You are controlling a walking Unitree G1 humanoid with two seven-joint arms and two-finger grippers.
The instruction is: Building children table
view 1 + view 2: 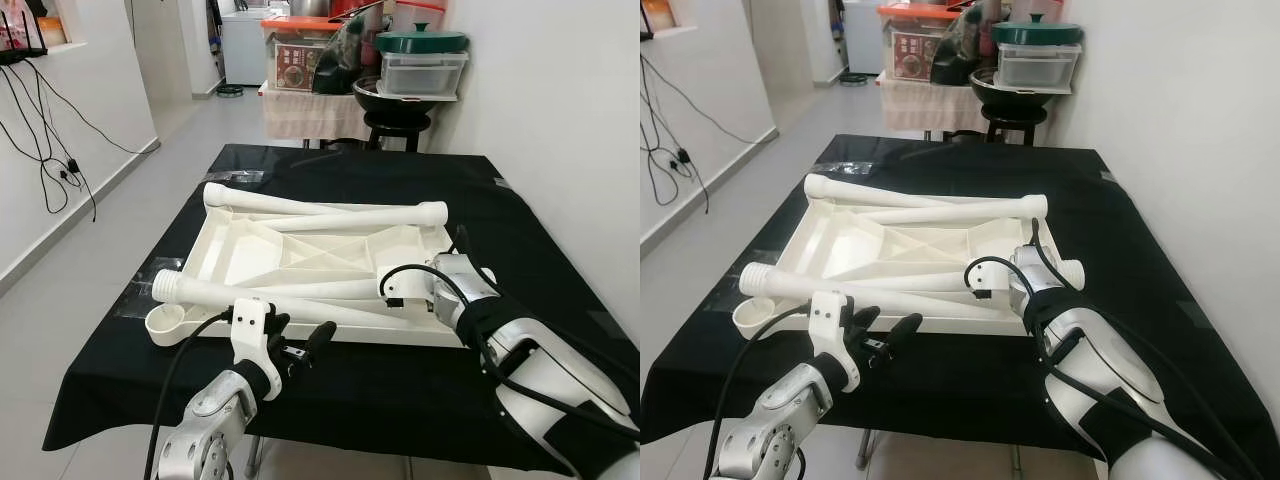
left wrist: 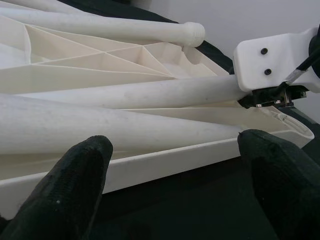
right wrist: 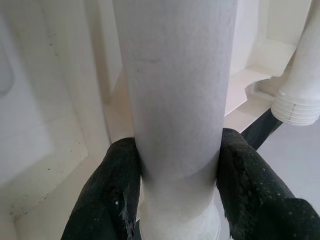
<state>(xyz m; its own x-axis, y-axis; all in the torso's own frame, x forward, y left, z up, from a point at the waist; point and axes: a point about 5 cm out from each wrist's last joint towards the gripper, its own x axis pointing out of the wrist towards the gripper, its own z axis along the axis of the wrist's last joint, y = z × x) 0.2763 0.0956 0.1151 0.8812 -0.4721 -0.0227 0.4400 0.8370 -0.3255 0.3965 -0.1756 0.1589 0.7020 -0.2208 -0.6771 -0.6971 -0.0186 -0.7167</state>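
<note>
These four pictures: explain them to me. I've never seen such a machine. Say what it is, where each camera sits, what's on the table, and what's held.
This is a humanoid robot with two silver arms. The two wide pictures come from its head; the close ones from its wrists. On the black-clothed table lies an upturned white plastic children's tabletop with long white plastic legs resting across it. The right gripper is closed around one white leg. The left gripper hovers open at the tabletop's near edge, holding nothing.

legs point(image 1: 300, 292) on tabletop point(image 1: 300, 245), tabletop on cloth point(image 1: 520, 230)
</note>
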